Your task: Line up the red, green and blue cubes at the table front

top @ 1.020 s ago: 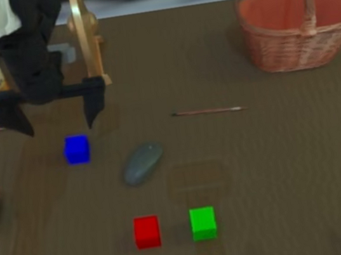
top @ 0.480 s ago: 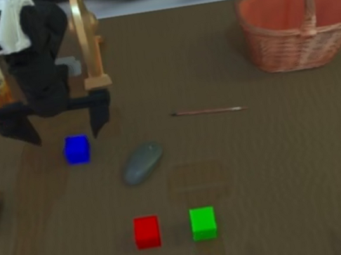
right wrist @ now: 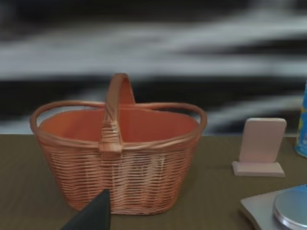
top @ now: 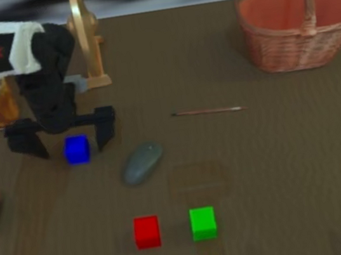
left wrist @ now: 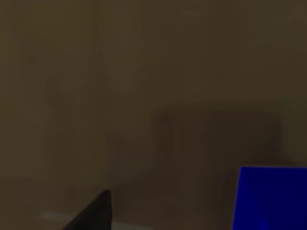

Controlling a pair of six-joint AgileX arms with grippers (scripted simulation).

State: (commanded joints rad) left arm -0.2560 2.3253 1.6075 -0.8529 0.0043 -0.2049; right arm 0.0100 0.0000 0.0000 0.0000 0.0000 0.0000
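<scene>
The blue cube (top: 77, 149) sits on the counter (top: 279, 169) toward its left, between the spread fingers of the left gripper (top: 62, 141), whose jaws stand open on either side of it without touching. The red cube (top: 147, 231) and green cube (top: 203, 222) lie side by side near the front edge, past a grey stone (top: 142, 162). The right gripper's jaws cannot be told.

Glossy smooth table (top: 279, 169), wicker basket (top: 296, 25), smooth stone (top: 142, 162)
</scene>
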